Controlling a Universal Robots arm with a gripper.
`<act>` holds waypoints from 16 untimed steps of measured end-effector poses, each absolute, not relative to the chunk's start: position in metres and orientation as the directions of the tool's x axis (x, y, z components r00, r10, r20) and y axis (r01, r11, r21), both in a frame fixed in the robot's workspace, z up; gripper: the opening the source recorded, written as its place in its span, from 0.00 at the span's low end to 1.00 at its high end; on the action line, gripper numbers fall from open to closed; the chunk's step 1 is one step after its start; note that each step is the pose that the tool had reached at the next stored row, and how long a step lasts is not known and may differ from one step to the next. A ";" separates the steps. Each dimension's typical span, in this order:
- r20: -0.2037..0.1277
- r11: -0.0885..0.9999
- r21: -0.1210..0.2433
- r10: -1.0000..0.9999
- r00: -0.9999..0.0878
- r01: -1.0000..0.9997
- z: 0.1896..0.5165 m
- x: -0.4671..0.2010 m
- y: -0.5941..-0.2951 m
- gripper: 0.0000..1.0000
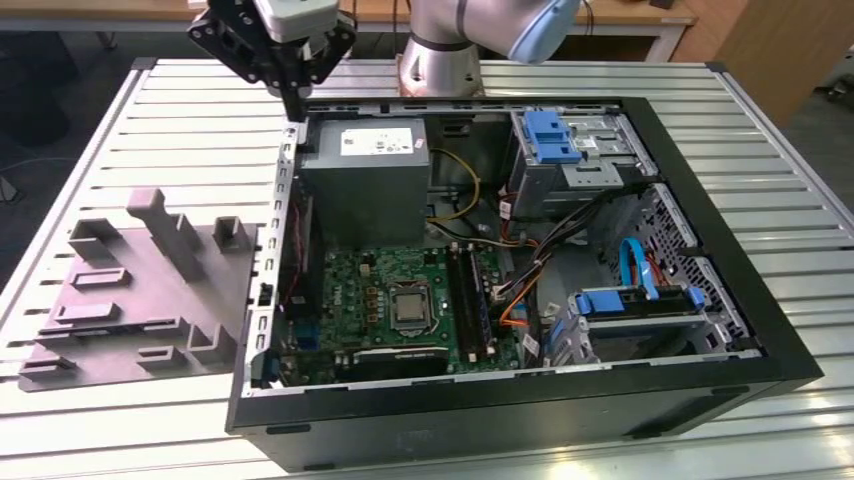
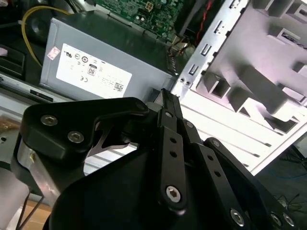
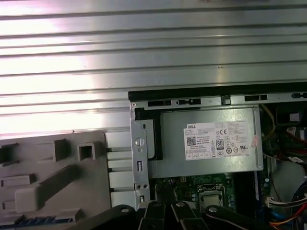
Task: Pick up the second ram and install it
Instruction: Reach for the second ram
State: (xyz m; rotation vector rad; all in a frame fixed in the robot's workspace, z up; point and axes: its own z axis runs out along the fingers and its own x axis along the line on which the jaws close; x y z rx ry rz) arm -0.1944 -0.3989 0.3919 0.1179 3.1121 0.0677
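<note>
The second ram (image 3: 43, 221) is a dark blue-green stick lying in a slot of the grey holder tray (image 3: 48, 184), near the tray's front; in the exterior view it shows as a dark strip (image 1: 114, 322). My gripper (image 1: 292, 100) hangs above the back left corner of the open computer case (image 1: 534, 400), well away from the tray (image 1: 147, 290). In the second wrist view its fingers (image 2: 165, 98) are pressed together with nothing between them. The green motherboard (image 1: 387, 300) lies inside the case, with long memory slots (image 1: 461, 295) beside the processor socket.
A grey power supply (image 1: 363, 185) fills the case's back left, just below the gripper. Drive cages with blue clips (image 1: 554, 135) and orange and blue cables (image 1: 634, 270) crowd the exterior view's right side. The case and tray rest on a slatted metal table (image 1: 174, 130).
</note>
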 end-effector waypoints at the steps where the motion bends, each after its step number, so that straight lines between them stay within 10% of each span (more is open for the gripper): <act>1: -0.025 0.996 0.044 0.076 -0.997 0.075 0.392 -0.197 -0.399 0.11; 16: -0.025 0.996 0.044 0.076 -0.997 0.075 0.390 -0.237 -0.399 0.11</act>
